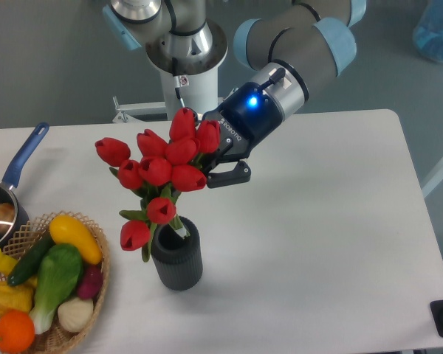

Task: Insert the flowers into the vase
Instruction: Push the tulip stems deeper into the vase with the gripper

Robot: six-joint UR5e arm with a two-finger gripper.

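1. The gripper [215,164] hangs above the middle of the table, its fingers closed on the bunch of flowers [162,166] just behind the red heads; one dark finger shows at the right of the blooms, the other is hidden by them.
2. The flowers tilt: their heads spread up and to the left of the gripper, and the green stems run down and slightly nearward from it.
3. The vase [177,254] stands upright on the white table [332,228], below and a little left of the gripper, nearer the camera.
4. The stem ends appear to reach the vase's mouth; how deep they sit cannot be told, though most of the rim is in plain view and only its left edge is partly covered.
5. The long axis of the bunch leans off the vase's upright axis, so the coming move likely calls for straightening the stems while lowering.
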